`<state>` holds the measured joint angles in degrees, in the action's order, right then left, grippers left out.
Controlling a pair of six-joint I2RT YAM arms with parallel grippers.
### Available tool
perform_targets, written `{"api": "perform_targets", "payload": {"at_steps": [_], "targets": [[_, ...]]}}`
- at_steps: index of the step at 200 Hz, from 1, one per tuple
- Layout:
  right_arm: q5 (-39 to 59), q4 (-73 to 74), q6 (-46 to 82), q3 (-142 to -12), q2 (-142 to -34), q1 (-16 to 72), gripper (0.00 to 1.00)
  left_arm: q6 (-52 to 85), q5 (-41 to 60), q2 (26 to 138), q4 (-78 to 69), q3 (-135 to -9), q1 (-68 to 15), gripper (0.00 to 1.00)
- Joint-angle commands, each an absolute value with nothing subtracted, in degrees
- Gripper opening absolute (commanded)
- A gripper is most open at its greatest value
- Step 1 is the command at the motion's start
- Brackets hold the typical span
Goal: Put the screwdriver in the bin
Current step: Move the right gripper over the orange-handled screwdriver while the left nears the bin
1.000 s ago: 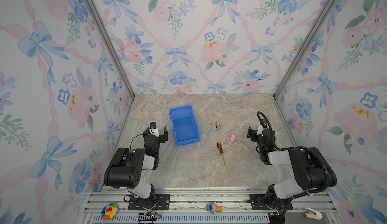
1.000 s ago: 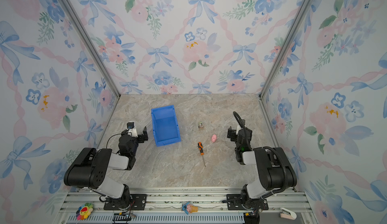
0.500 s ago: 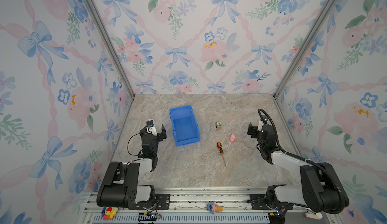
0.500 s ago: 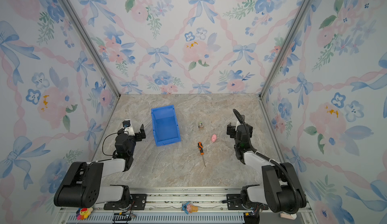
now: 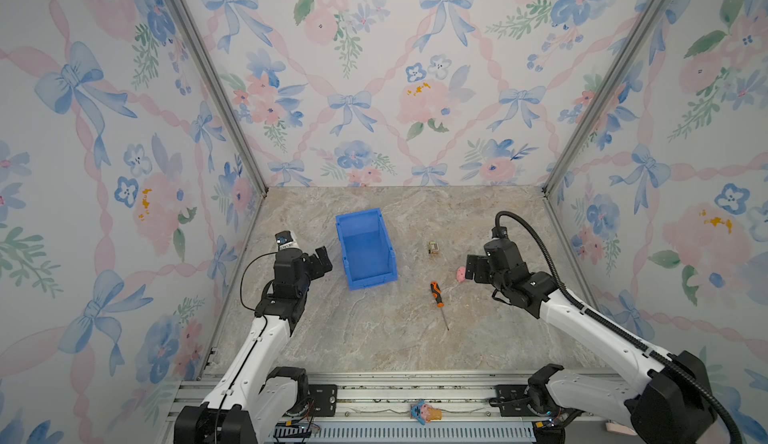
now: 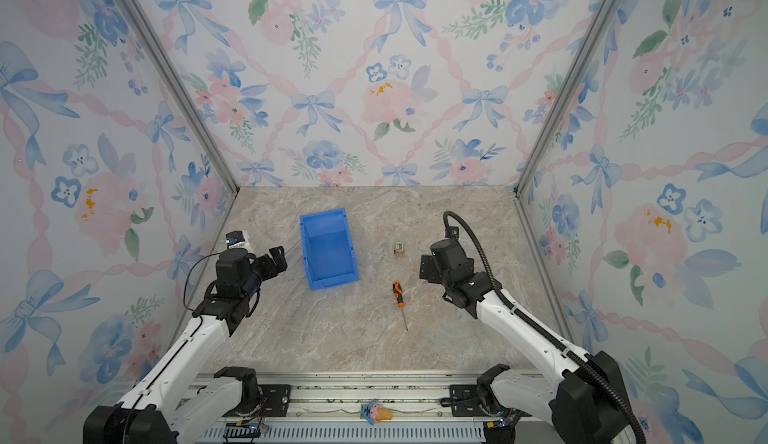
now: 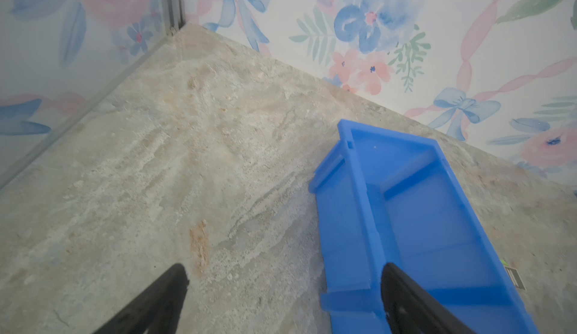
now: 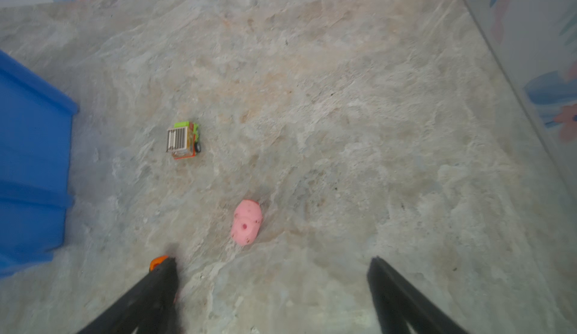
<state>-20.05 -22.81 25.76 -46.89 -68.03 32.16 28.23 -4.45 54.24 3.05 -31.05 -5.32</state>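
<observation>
The screwdriver (image 5: 437, 293) (image 6: 398, 292), with an orange-and-black handle and a thin shaft, lies flat on the stone-patterned table, right of the bin and handle toward the back wall. The blue bin (image 5: 365, 251) (image 6: 328, 251) stands empty at centre left. My right gripper (image 5: 471, 267) (image 6: 426, 269) (image 8: 271, 261) hovers open to the right of the screwdriver and holds nothing. In the right wrist view only the orange handle end (image 8: 156, 262) peeks out behind one finger. My left gripper (image 5: 320, 260) (image 6: 274, 260) (image 7: 284, 268) is open and empty just left of the bin (image 7: 421, 223).
A small pink toy (image 5: 460, 273) (image 8: 246, 221) lies just beside the right gripper. A tiny green-and-orange toy truck (image 5: 433, 248) (image 6: 398, 248) (image 8: 182, 140) sits behind the screwdriver. Floral walls close in three sides of the table.
Both arms have unfolded from their tucked pose and stretched forward. The right gripper has shifted left toward the pink toy, and the left gripper slightly away from the bin. The objects have not moved.
</observation>
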Motion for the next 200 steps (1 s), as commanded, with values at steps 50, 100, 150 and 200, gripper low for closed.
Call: {"api": "perform_targets", "payload": {"at_steps": [50,100,150,200], "targets": [[-10.5,-25.7,29.3,-53.0,-80.1,39.5,0.97,31.3,5.5,53.2,15.0,-32.0,-13.9,0.97],[-7.1,-23.3,28.9,-54.9,-87.4,40.4,0.99,31.3,5.3,52.2,15.3,-32.4,-18.2,0.97],[-5.4,-21.0,28.3,-56.5,-92.5,40.8,0.87,32.3,4.4,51.1,15.3,-31.2,-19.8,0.97],[-4.7,-19.1,28.4,-57.4,-97.0,41.3,0.76,32.5,4.2,50.2,15.3,-30.4,-19.9,0.97]]}}
